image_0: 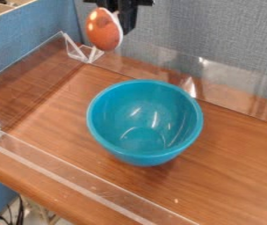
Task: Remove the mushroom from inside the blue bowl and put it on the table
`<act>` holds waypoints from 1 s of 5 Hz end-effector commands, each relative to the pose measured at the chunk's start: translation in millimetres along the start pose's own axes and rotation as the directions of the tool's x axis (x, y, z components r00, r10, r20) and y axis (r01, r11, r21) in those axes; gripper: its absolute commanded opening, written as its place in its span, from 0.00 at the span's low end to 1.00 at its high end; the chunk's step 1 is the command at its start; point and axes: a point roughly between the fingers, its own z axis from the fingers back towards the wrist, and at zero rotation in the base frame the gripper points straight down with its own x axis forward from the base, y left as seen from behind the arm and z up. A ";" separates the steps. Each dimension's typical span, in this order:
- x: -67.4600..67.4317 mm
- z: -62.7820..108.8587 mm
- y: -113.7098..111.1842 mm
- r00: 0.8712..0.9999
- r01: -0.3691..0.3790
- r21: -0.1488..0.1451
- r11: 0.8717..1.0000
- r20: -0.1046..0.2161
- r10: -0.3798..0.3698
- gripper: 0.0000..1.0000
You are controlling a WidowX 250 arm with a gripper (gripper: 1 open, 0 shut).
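Observation:
The mushroom, orange-brown cap with a pale stem at its right side, hangs high in the air near the top of the camera view, up and to the left of the blue bowl. My gripper is shut on it; only the dark finger ends show below the frame's top edge, and the arm above is cut off. The glossy teal bowl stands in the middle of the reddish-brown table, and its inside holds nothing.
Low clear acrylic walls edge the tabletop at the front, left and back. Clear triangular brackets stand at the back left corner under the mushroom. A blue panel rises behind the left wall.

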 end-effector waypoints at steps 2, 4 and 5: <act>-2.0 -1.8 -13.2 0.992 -0.123 0.033 0.992 0.037 0.122 0.00; 12.0 -18.7 -16.3 0.969 -0.245 0.052 0.968 0.034 0.243 0.00; 23.8 -22.2 -19.3 0.960 -0.280 0.059 0.958 0.034 0.278 0.00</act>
